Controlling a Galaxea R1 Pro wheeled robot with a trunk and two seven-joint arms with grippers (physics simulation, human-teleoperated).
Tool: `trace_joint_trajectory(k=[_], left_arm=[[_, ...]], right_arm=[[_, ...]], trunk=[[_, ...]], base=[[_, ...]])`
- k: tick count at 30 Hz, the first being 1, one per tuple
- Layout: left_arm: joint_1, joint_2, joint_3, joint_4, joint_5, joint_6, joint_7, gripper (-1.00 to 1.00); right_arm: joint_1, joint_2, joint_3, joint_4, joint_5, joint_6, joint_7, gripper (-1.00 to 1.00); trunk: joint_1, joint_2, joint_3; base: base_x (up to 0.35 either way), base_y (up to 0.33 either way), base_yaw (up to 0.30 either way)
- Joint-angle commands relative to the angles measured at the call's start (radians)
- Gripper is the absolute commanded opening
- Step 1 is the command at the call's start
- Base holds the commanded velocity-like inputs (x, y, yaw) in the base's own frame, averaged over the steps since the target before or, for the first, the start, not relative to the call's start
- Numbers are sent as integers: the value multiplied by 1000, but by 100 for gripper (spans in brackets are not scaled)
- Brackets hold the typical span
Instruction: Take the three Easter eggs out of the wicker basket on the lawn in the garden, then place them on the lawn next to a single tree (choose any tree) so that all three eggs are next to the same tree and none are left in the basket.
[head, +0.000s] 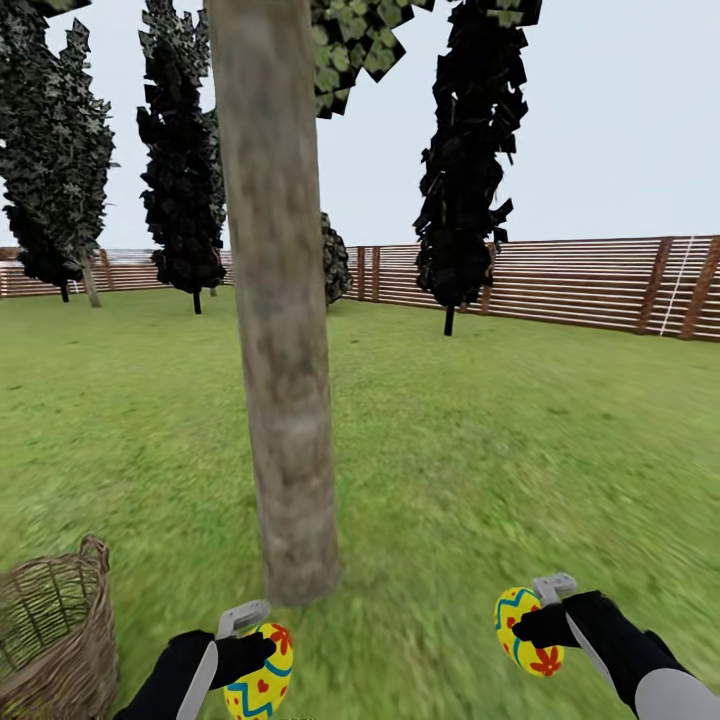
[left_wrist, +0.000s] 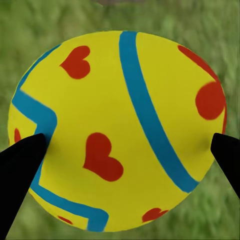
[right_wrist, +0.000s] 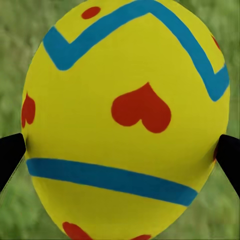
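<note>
Eggs are out of the wicker basket (head: 55, 625), at least two of them: each arm carries one. L end effector (head: 250, 655) is closed on an Easter egg (head: 262, 678), low in the head view, just left of the tree trunk (head: 280, 330) base and above the lawn (head: 520, 440). Left wrist cam shows that egg (left_wrist: 117, 130) pinched between two black fingertips (left_wrist: 20, 170) at its sides, grass blurred behind. R end effector (head: 540, 625) is likewise clamped on a second egg (head: 525, 630), to the right of the trunk, also off the ground; right wrist cam gives the same picture, egg (right_wrist: 125, 120) wedged between dark finger pads (right_wrist: 11, 152) (yellow shell, red hearts, blue zigzag and band).

Basket sits on the grass at the lower left, near the left arm, loop handle up on its rim; its inside is only partly visible, so can't tell what it holds. Trunk stands upright between the two arms. Dark cypress-like trees (head: 470, 160) and a slatted wooden fence (head: 590, 280) line the far edge of the lawn.
</note>
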Motion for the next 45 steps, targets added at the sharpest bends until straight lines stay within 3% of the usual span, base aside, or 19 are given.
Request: trace_joint_trajectory(k=[1, 12, 16, 22, 45], left_arm=[[-1, -1, 4, -1, 5, 6, 0, -100], [-1, 20, 13, -14, 2, 11, 3, -100], [-1, 51, 16, -23, 5, 17, 2, -100], [-1, 47, 14, -23, 5, 14, 1, -100], [-1, 48, 13, -24, 5, 13, 3, -100]], right_arm=[[0, -1, 3, -2, 10, 4, 6, -100], [0, -2, 1, -2, 6, 6, 6, -100], [0, -3, 0, -2, 5, 6, 6, -100], [0, -4, -1, -2, 3, 6, 8, -100], [0, -4, -1, -2, 4, 4, 8, -100]], trunk=[[0, -1, -1], [0, -1, -2], [0, -1, -4], [0, -1, -5], [88, -162, -77]], base=[[1, -1, 263], [0, 0, 240], [0, 0, 128], [0, 0, 19], [0, 0, 0]])
